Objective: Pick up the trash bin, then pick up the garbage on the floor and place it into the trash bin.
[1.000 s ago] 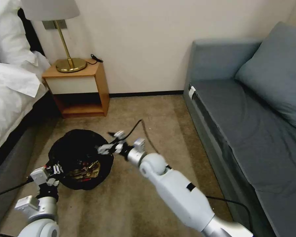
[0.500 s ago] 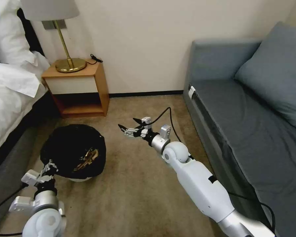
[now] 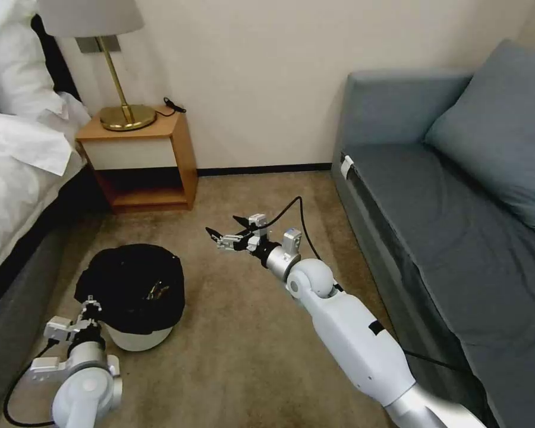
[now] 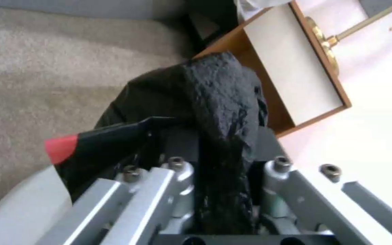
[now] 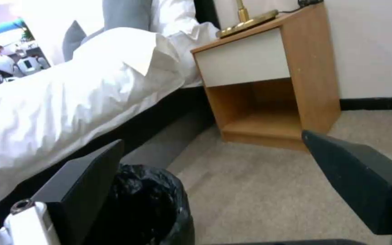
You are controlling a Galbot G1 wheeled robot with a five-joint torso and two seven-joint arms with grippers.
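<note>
I've got the left gripper (image 3: 89, 309) pinching the near rim of the trash bin (image 3: 134, 285), jaws pressed together on the bag-lined edge. The left wrist view confirms it: crinkly black liner (image 4: 223, 112) runs right down between the jaws. The bin sits tilted on the carpet (image 3: 249, 356) near the bed (image 3: 18, 178), its pale underside showing toward me, which I read as the rim grip setting it down, w/ the mouth tipped away from the cam.

Right gripper (image 3: 235, 233) hangs over open carpet btwn bin and sofa (image 3: 434, 226), jaws spread w/ nothing in them, well apart from the bin. My guess is it's free for collecting.

Hard to see: inside the bin I catch just a small gold-brown glint, prob a snack wrapper (image 3: 156, 290); the rest is lost in the black folds. I spot no loose garbage on the carpet in front. The nightstand (image 3: 142, 160) w/ a brass lamp (image 3: 122, 113) stands against the wall behind. Can't tell if the bin base is fully off the floor.
</note>
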